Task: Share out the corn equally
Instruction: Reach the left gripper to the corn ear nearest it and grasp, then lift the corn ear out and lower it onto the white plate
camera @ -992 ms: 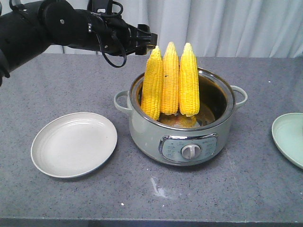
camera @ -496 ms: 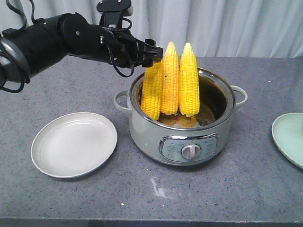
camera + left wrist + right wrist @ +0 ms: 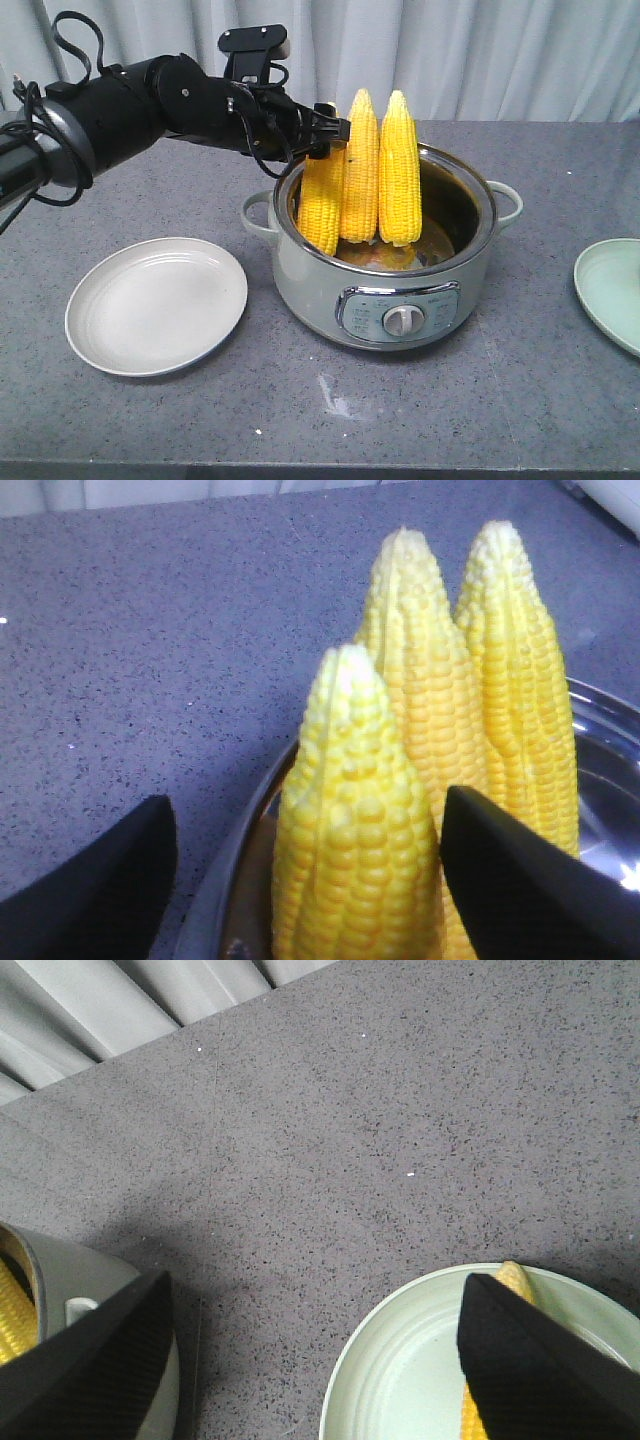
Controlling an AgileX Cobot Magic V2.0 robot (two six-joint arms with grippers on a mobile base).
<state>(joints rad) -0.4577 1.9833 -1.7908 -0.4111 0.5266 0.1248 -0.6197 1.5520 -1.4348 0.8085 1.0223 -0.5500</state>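
**Left end effector (image 3: 333,127) poised to take a cob from the pot (image 3: 400,300).**
Front view: three corn cobs (image 3: 360,175) stand in the pot, mid tabletop (image 3: 520,420). Left wrist: fingers (image 3: 520,880) apart astride the nearest cob (image 3: 350,830); next they likely close and lift. Right wrist: right end effector (image 3: 318,1282) apart, empty, over the green plate (image 3: 400,1380) holding a lone cob (image 3: 512,1275).

Soft, even light is coming from overhead, pooling faint shadows under the pot (image 3: 310,270) and the white plate (image 3: 155,305). The pot's steel rim (image 3: 487,215) is glinting. Up close, the nearest corn (image 3: 350,840) is looking pale and blurry, and the fingers (image 3: 90,890) of the left gripper (image 3: 307,805) are smearing into dark wedges.
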